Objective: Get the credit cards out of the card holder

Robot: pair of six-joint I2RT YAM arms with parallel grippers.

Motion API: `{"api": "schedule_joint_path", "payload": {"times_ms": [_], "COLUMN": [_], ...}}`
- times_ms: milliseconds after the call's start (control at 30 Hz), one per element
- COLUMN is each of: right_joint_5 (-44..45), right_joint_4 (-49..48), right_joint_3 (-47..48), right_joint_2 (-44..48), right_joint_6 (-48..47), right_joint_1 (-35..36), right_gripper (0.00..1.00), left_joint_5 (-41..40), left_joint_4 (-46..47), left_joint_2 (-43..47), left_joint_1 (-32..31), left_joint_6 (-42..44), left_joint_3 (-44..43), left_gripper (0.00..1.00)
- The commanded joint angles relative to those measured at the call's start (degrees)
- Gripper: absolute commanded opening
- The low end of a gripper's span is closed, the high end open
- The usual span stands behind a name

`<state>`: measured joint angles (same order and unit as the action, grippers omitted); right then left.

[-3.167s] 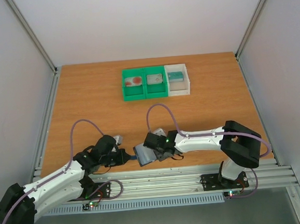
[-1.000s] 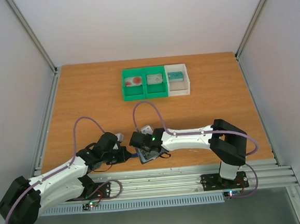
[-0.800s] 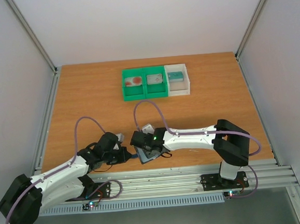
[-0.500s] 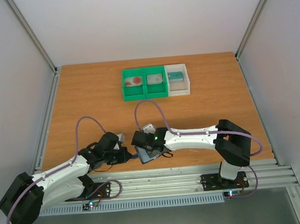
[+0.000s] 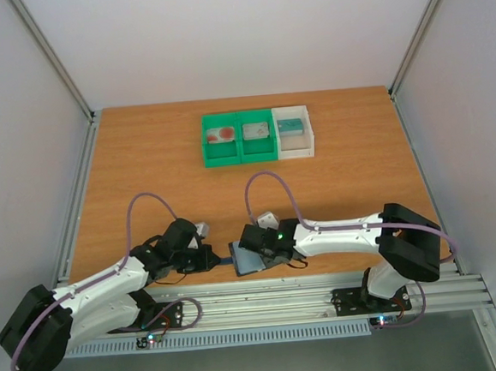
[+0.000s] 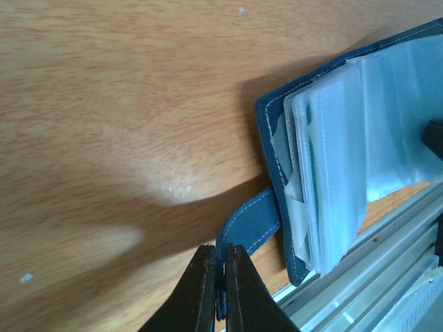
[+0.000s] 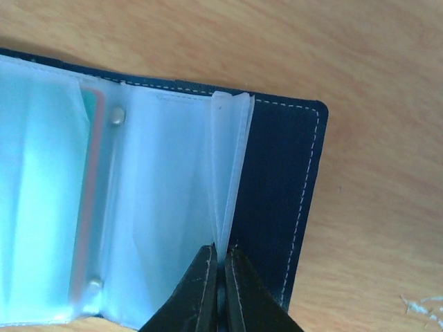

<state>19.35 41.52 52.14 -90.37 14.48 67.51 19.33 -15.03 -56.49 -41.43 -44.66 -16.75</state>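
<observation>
Blue-grey card holder (image 5: pixel 247 259) lies open at the near edge of your surface (image 5: pixel 144 176), between the arms. Your left tool (image 6: pixel 220 252) is pinched on its strap (image 6: pixel 249 220); your right tool (image 7: pixel 220 253) is clamped on a clear sleeve (image 7: pixel 228 173).

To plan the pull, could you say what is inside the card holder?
Clear sleeves; through them one card shows, teal and reddish at its edge. Stacked sleeves hide whether more remain.
</observation>
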Motion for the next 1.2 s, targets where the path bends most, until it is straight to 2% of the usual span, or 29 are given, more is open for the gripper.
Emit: {"api": "schedule_joint_path", "payload": {"times_ms": [0,367,533,633,867,1167], "right_joint_5": [-1.6,1.1,3.4,2.1,-1.8,-4.5], "right_joint_4": [-1.7,0.9,7.3,7.8,1.6,-7.2], "right_joint_3": [-3.4,-2.7,2.3,3.7,5.0,5.0], "right_joint_2": [3.1,4.8,8.0,9.4,7.8,1.0], "right_joint_6": [4.6,5.7,2.9,2.0,-0.2,-1.3], "right_joint_1": [-0.2,-0.1,0.1,0.6,2.8,2.8], "right_gripper": [0.06,0.22,0.26,0.27,0.32,0.44], "left_joint_5": [2.0,4.9,4.7,5.2,6.1,8.1], "left_joint_4": [-1.2,2.0,1.8,2.1,3.4,5.6], "left_joint_2": [0.6,-0.3,-0.1,-0.2,-0.5,0.1], "left_joint_1": [0.2,0.1,0.1,0.1,0.1,0.2], "left_joint_6": [2.2,1.4,1.6,1.7,0.8,-0.7], "left_joint_3": [-2.2,-2.7,-3.5,-3.7,-3.6,-3.6], "left_gripper": [0.00,0.10,0.04,0.00,0.00,0.00]}}
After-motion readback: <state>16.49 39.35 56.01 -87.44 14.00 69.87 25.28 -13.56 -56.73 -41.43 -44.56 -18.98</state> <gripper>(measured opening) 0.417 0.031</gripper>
